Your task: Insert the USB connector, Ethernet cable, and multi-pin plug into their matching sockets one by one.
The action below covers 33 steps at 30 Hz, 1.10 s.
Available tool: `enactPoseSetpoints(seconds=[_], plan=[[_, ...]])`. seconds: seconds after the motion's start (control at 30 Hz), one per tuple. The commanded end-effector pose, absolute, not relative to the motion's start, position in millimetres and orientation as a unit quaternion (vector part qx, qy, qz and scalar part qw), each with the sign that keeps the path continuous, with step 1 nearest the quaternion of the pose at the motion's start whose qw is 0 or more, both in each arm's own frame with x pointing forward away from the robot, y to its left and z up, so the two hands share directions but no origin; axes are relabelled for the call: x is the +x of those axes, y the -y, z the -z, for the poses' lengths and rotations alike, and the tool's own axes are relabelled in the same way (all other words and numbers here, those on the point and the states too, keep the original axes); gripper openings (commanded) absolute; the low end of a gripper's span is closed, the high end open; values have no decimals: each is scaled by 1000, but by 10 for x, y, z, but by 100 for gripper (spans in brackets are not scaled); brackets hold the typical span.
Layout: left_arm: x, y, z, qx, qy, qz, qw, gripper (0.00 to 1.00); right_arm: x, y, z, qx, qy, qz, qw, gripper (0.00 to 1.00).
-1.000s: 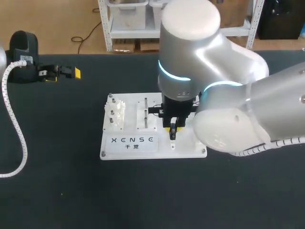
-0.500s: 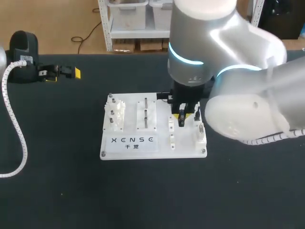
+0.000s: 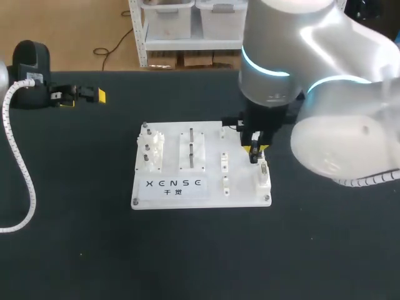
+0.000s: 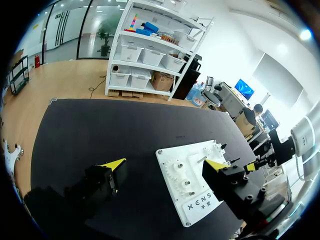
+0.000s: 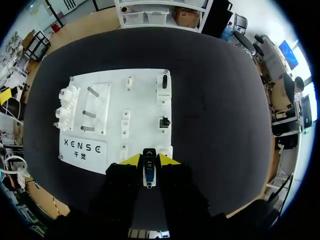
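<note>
A white board (image 3: 242,189) with several sockets lies mid-table. My right gripper (image 3: 255,150) hangs over the board's right column, shut on a small black USB connector (image 3: 254,158) that points down just behind a white socket block (image 3: 262,175). In the right wrist view the USB connector (image 5: 149,174), blue inside, sits between the yellow tips of the right gripper (image 5: 149,161), with the board (image 5: 145,100) ahead and two dark sockets (image 5: 163,121) on its right side. My left gripper (image 3: 84,95) rests far back left, open and holding nothing; the left wrist view shows the board (image 4: 200,202) beyond it.
The board's left part carries a white block with pegs (image 3: 151,150) and a plate with three metal pegs. A white ribbed hose (image 3: 22,169) runs down the table's left side from my left arm. Dark tabletop surrounds the board.
My right arm has moved to the right with the connector, from over the board's middle sockets to its right column. The left arm has kept still.
</note>
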State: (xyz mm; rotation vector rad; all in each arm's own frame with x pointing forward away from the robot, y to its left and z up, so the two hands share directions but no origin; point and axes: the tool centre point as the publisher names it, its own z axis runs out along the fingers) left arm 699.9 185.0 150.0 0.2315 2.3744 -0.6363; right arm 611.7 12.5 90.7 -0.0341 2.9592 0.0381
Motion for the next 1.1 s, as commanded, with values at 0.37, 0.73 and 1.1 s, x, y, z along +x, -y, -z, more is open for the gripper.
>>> enactPoseSetpoints(seconds=[0.37,0.73,1.1], plan=[[6999,-1850,-1500,89,-908,243,330,100,6071,49,-826,-12,-995,-2,95,0],[6999,-1850,-1500,89,-908,243,330,100,6015,115,-821,-10,-995,-3,94,0],[6999,-1850,-1500,89,-908,243,330,100,5977,108,-771,-9,-996,-1,90,0]])
